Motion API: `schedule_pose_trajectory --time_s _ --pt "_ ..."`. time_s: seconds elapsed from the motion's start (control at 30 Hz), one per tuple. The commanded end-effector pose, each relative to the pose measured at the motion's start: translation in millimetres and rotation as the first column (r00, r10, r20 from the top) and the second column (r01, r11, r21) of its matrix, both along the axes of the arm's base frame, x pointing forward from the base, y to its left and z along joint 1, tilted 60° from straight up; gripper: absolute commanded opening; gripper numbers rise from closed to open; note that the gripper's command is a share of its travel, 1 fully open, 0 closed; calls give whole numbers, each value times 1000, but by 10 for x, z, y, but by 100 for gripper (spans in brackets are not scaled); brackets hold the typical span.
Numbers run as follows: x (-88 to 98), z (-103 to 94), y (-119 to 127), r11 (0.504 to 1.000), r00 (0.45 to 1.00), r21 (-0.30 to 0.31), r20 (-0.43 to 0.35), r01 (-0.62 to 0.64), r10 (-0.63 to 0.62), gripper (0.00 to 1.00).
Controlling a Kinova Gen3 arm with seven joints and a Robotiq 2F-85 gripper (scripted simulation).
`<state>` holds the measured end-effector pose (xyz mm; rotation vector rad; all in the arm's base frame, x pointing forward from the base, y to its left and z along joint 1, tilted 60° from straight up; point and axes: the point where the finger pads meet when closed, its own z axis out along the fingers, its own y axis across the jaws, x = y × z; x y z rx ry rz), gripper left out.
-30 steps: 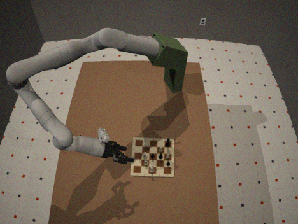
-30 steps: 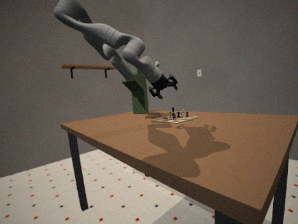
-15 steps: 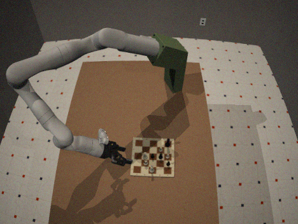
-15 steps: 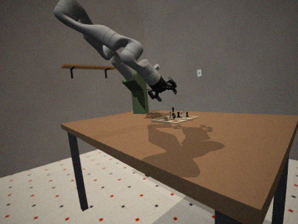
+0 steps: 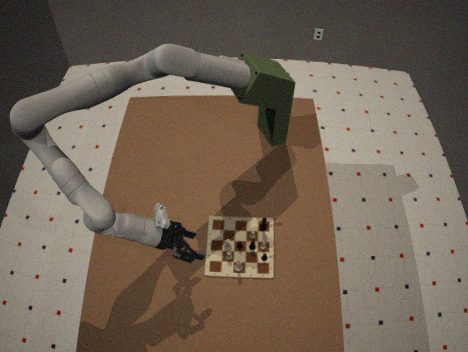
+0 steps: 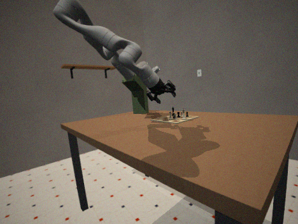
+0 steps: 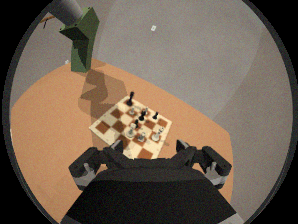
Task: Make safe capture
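Observation:
A small chessboard (image 5: 217,266) (image 6: 191,118) (image 7: 104,127) lies on the brown table (image 5: 175,150) (image 6: 229,153). Several black pieces stand on it, among them a tall one (image 5: 263,223) (image 7: 131,99) at the far edge and two side by side (image 5: 252,245). Several white pieces (image 5: 228,245) stand on the left and near parts. All look upright. My gripper (image 5: 195,245) (image 6: 165,96) (image 7: 149,146) is open and empty. It hangs above the table just left of the board, tilted toward it, touching no piece. The letters on the board's edge are too small to read.
The arm's green base block (image 5: 270,95) (image 6: 139,98) (image 7: 81,39) stands at the table's far end. A wooden wall shelf (image 6: 86,67) hangs behind it. The arm's shadow falls across the table.

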<state>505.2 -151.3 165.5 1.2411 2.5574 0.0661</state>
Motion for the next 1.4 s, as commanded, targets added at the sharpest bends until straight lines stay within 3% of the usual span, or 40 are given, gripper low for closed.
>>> schedule_pose_trajectory --time_s 0.0,1.37 --pt "2 -6 -97 999 999 2 18 50 -50 100" --pt "4 -20 -533 970 966 11 90 241 -241 100"
